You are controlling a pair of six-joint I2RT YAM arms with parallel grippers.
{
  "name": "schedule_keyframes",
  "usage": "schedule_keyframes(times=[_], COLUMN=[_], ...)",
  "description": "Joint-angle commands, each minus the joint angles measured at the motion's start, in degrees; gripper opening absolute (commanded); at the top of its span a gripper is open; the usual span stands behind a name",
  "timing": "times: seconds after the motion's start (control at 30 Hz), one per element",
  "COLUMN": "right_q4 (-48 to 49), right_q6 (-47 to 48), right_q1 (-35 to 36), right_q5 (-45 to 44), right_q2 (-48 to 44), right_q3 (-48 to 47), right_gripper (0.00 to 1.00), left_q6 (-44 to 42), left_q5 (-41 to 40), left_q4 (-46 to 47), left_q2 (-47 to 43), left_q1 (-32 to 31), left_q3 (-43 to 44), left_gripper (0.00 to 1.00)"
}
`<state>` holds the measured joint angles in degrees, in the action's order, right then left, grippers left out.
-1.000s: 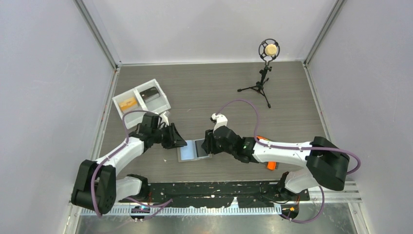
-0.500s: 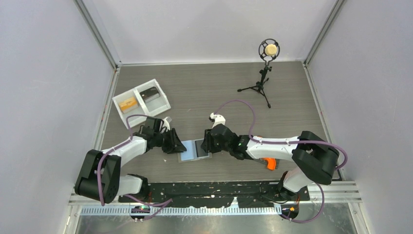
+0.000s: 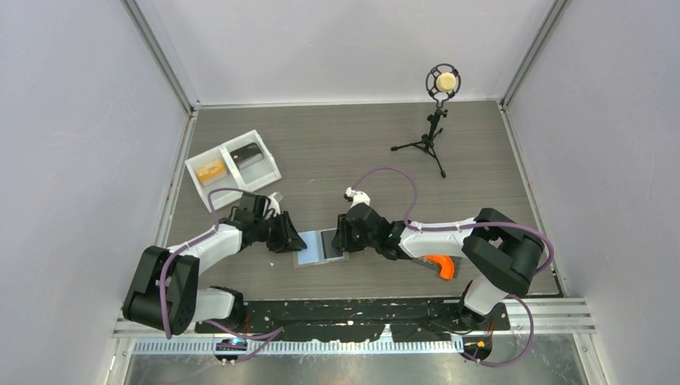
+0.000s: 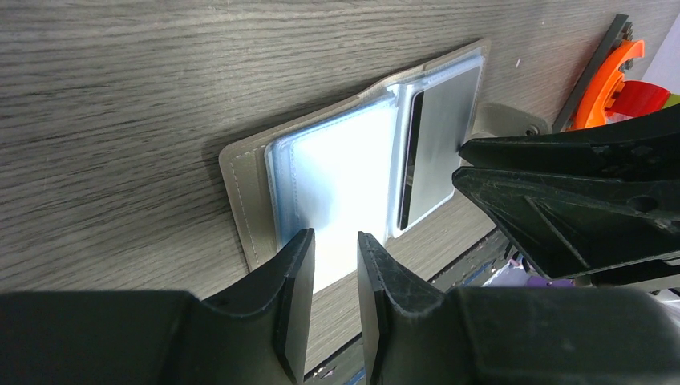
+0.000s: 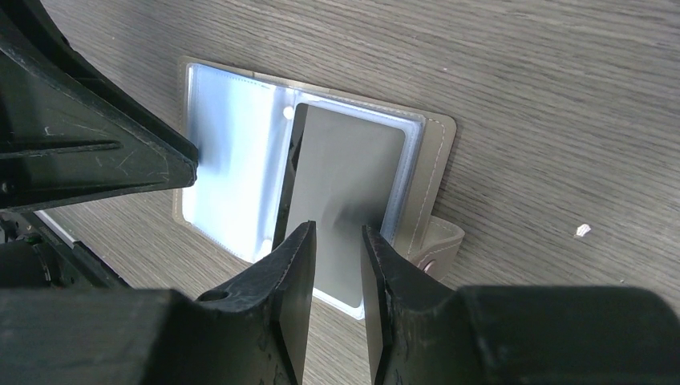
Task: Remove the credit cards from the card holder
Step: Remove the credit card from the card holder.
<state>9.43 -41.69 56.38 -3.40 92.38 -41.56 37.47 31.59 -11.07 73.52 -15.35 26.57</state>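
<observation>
The card holder [image 3: 314, 250] lies open and flat on the table, with a grey rim [image 4: 240, 188] and a light blue panel [image 4: 337, 176]. A grey card [image 5: 345, 176] sits in its right-hand sleeve, its left edge slightly raised. My left gripper [image 3: 297, 241] is at the holder's left edge, its tips [image 4: 335, 241] over the blue panel, with only a narrow slit between the jaws and nothing in it. My right gripper [image 3: 340, 239] is at the right edge, its tips [image 5: 337, 233] over the grey card, also nearly together and empty. An orange box [image 3: 212, 169] lies in the tray.
A white two-compartment tray [image 3: 233, 166] stands at the back left, with a dark item [image 3: 245, 155] in its right compartment. A microphone on a small tripod [image 3: 437, 120] stands at the back right. An orange part [image 3: 439, 265] lies under the right arm.
My left gripper has moved slightly down onto the holder's left edge. The right arm's elbow has folded in towards the holder. The holder has stayed open and barely moved.
</observation>
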Motion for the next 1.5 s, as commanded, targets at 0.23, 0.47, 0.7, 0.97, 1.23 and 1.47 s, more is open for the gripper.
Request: schedule_keyframes(times=[0.23, 0.47, 0.7, 0.97, 1.23, 1.47], right_q4=[0.1, -0.8, -2.1, -0.5, 1.0, 2.0], right_q6=[-0.2, -0.2, -0.3, -1.1, -1.8, -2.1], right_q1=[-0.5, -0.5, -0.5, -0.5, -0.5, -0.6], right_q5=[-2.0, -2.0, -1.3, -0.1, 0.5, 0.6], right_q2=[-0.5, 0.2, 1.7, 1.8, 1.4, 0.7], right_q3=[-1.1, -1.4, -2.2, -0.8, 0.7, 1.8], right_gripper=[0.34, 0.34, 0.34, 0.32, 0.28, 0.28], left_q6=[-0.7, -0.7, -0.7, 0.1, 4.3, 9.1], left_q5=[-1.1, -1.2, -1.3, -1.0, -2.5, -5.6], left_q4=[0.7, 0.7, 0.5, 0.2, 2.8, 12.2], left_q2=[-0.8, -1.0, -1.1, -2.4, -6.6, -6.3], left_q1=[-0.5, -0.6, -0.6, -1.3, -4.4, -7.6], left_q3=[-0.3, -0.3, -0.1, 1.0, 1.7, -1.3], left_gripper=[0.29, 0.29, 0.28, 0.29, 0.32, 0.31])
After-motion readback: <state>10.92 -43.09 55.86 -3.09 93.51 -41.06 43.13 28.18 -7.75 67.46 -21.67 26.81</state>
